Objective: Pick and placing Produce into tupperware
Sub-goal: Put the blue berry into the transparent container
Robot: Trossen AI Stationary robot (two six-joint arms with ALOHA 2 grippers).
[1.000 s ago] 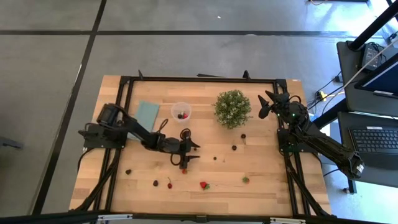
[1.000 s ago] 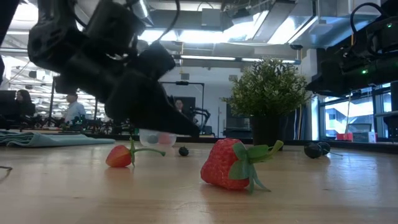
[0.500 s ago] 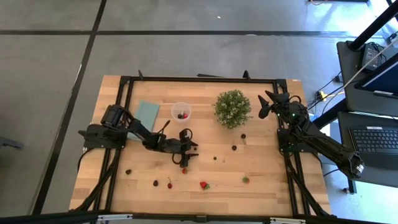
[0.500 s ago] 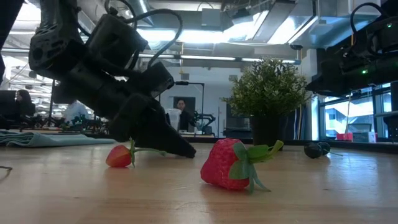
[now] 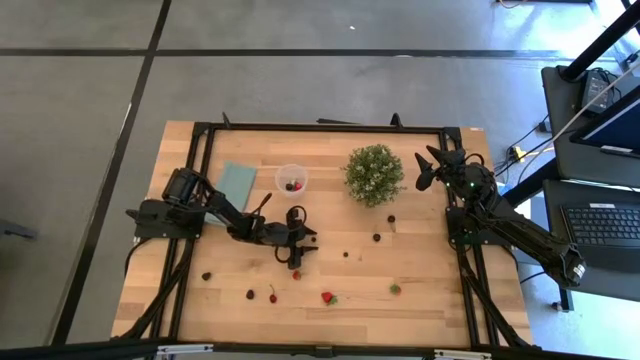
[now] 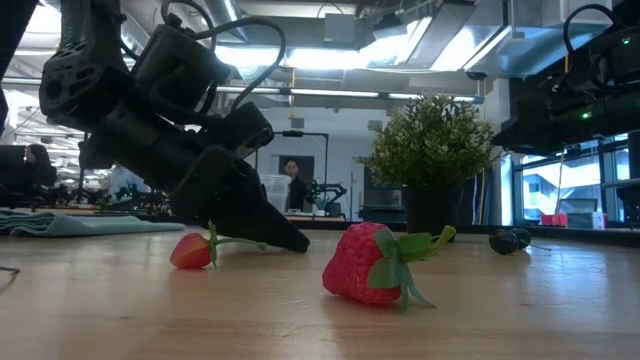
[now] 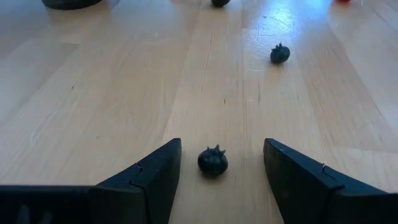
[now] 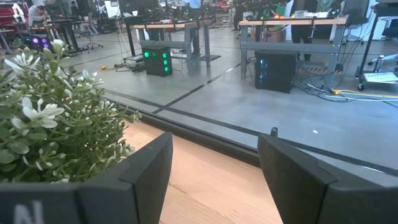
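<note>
A small dark berry [image 7: 212,162] lies on the wooden table between the two fingers of my left gripper [image 7: 222,146], apart from both. That gripper [image 5: 305,248] is open and slants low over the table's middle, with its tips near the surface [image 6: 285,240]. The clear round tupperware [image 5: 291,179] stands farther back with a few pieces in it. More produce is scattered about: a strawberry [image 6: 375,265], a small red piece [image 6: 192,250], another dark berry [image 7: 280,54] and a greenish piece [image 5: 395,289]. My right gripper [image 5: 432,165] waits open at the far right.
A bushy green plant [image 5: 374,174] stands at the back, right of the tupperware. A flat teal rectangle [image 5: 237,181] lies to the left of the cup. More dark pieces lie near the plant [image 5: 377,237] and at the front left [image 5: 206,275]. Black frame rails [image 5: 320,128] border the table.
My left gripper has sunk toward the table and rolled a little about its own pointing line. Its fingers now stand low on either side of the dark berry, and their gap is unchanged. In the low view it now hides the tupperware behind it.
</note>
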